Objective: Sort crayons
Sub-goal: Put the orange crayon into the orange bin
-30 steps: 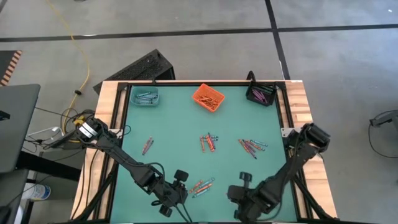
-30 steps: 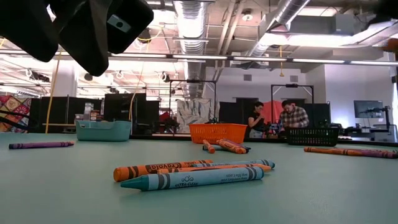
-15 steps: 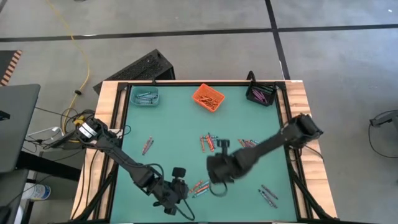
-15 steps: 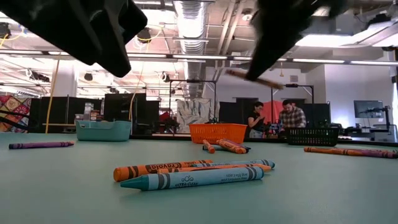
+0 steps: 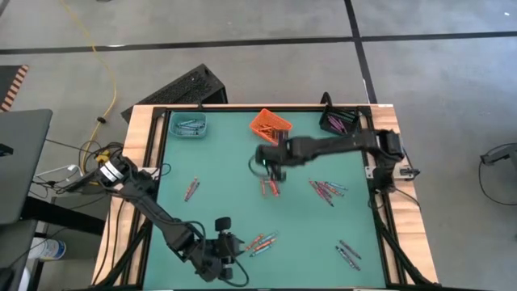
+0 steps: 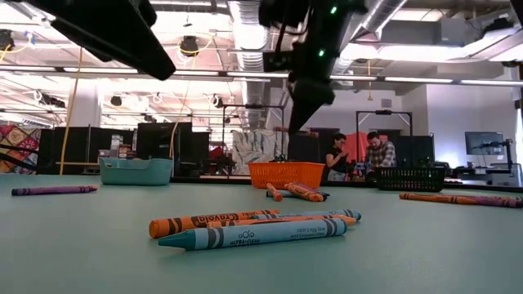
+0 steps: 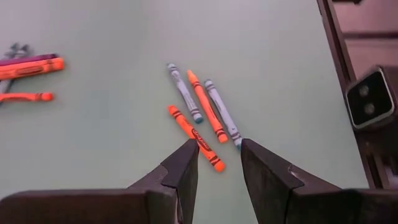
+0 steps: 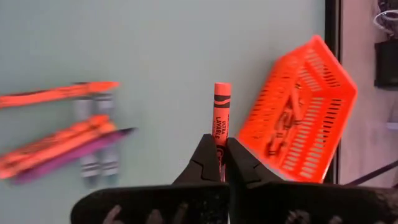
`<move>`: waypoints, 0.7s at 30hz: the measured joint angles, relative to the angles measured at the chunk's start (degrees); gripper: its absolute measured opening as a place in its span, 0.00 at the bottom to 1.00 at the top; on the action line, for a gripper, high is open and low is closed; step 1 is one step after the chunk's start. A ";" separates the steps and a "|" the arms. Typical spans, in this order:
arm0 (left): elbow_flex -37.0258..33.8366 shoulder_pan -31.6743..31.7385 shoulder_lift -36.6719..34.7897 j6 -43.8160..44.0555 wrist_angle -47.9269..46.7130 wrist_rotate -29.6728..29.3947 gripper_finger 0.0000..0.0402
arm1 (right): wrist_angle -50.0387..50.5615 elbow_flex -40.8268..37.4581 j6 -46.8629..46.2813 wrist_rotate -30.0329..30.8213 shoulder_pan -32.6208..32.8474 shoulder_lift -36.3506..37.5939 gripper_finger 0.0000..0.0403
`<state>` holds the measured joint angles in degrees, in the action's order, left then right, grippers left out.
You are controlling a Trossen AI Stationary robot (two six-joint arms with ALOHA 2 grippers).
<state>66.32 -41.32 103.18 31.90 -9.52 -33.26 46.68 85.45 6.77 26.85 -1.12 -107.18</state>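
Currently we log, high view: right gripper at frame centre, just below-left of the orange basket, clenched on one orange crayon. In the right wrist view that crayon sticks out past the fingertips, pointing straight up in the picture, left of the basket, which holds several orange crayons.

Left gripper at lower left of centre, low over the green table, fingers apart, holding nothing. In the left wrist view we see its fingers straddling the end of an orange crayon without touching it; beside that lie two blue-grey crayons w/ another orange one between them. Same cluster sits just right of the gripper in the high view.

Other items, high view:
- teal bin, upper left, blue-grey crayons inside
- black bin, upper right, purple-pink crayons inside
- mixed pile directly under right gripper
- mixed pile right of centre
- pair at left of centre
- pair at lower right

Low view: cluster in foreground; two people in the room behind.
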 joint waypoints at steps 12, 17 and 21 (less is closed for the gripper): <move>0.00 -2.65 0.00 12.31 0.00 -8.95 0.28 | -5.51 0.00 15.44 -16.11 -21.07 0.02 0.00; 0.00 -2.87 0.00 15.20 0.00 -10.67 0.28 | -9.49 0.00 18.30 -27.10 -27.44 0.02 0.00; 0.00 -2.65 0.00 15.41 0.00 -11.25 0.28 | -12.70 0.00 19.01 -38.31 -30.87 0.04 0.00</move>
<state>66.32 -43.97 103.18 47.31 -9.52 -44.51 33.98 85.45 25.78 -11.46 -31.99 -107.13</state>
